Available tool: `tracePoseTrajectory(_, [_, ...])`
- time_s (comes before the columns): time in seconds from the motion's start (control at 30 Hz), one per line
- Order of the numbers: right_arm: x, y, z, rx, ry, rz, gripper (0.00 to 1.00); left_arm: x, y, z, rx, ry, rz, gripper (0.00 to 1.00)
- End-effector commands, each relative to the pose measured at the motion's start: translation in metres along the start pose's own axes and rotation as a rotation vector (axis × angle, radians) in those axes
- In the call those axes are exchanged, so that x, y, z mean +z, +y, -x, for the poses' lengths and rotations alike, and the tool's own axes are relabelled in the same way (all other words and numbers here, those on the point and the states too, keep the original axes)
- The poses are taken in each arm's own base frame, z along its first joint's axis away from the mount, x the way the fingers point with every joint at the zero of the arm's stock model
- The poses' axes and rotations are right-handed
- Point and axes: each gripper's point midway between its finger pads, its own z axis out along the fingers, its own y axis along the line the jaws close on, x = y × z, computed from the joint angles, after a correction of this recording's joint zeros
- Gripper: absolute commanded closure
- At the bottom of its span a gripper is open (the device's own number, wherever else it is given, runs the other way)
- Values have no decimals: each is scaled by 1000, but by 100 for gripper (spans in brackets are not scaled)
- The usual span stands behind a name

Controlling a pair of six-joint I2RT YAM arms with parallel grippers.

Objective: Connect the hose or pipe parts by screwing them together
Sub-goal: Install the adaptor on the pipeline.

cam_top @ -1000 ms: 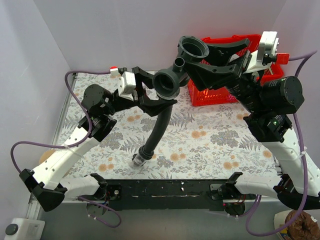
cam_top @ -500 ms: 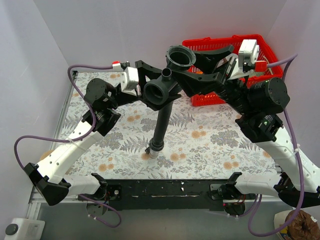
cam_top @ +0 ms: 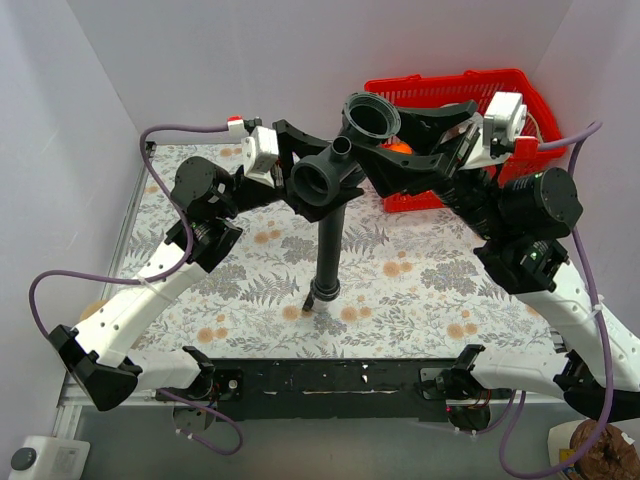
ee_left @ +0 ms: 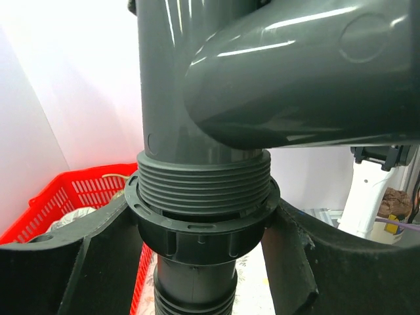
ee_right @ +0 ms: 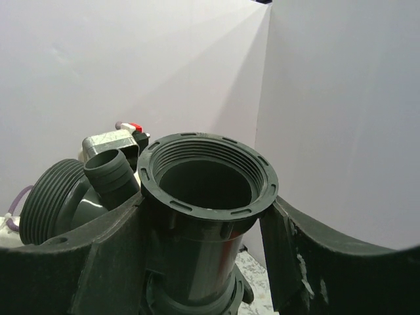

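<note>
My left gripper (ee_left: 203,230) is partly closed and pinches the black ring (ee_left: 203,213) at the top of the hose (cam_top: 326,250). My right gripper (ee_right: 207,197) is wider and hugs the top mouth of the grey T-piece (cam_top: 325,180). Both parts hang in the air over the middle of the table (cam_top: 420,280), with the hose's low end down by the tabletop.

Thread shows above the ring, so I think the joint is not tight yet. If I turn it crooked, the thread could jam. The ring could slip in my fingers, or the hose end could drag and twist.

The red basket (cam_top: 520,85) sits close behind my right arm. Purple cables (cam_top: 180,130) loop by my left arm. Either could snag.
</note>
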Motion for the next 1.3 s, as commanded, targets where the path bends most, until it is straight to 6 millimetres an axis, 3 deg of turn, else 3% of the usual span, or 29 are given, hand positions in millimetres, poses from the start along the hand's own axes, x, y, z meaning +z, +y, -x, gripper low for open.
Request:
tracePoseTrajectory(0.0, [-11, -27, -18, -16, 9, -161, 99, -6, -6, 60, 38, -152, 48, 76])
tracePoseTrajectory(0.3, [-10, -47, -42, -82, 111, -364, 99, -12, 9, 66, 67, -160, 156, 94])
tracePoseTrajectory(0.33, [-9, -41, -45, -106, 131, -361, 99, -12, 10, 65, 99, -151, 157, 95])
tracePoseTrajectory(0.53, [-8, -47, -44, -143, 188, -467, 99, -11, 18, 50, 150, -76, 200, 99])
tracePoseTrajectory(0.77, [-9, -43, -26, -204, 199, -540, 99, -8, 18, 32, 156, -13, 202, 99])
tracePoseTrajectory(1.07, [-26, -58, 55, -172, 12, -588, 99, -8, 10, 4, 139, 86, 157, 98])
tracePoseTrajectory(1.17, [-35, -63, 68, -189, -8, -608, 99, -10, 10, -3, 150, 111, 156, 98])
tracePoseTrajectory(1.27, [-46, -72, 65, -229, 32, -657, 99, -13, 12, -1, 173, 114, 169, 99])
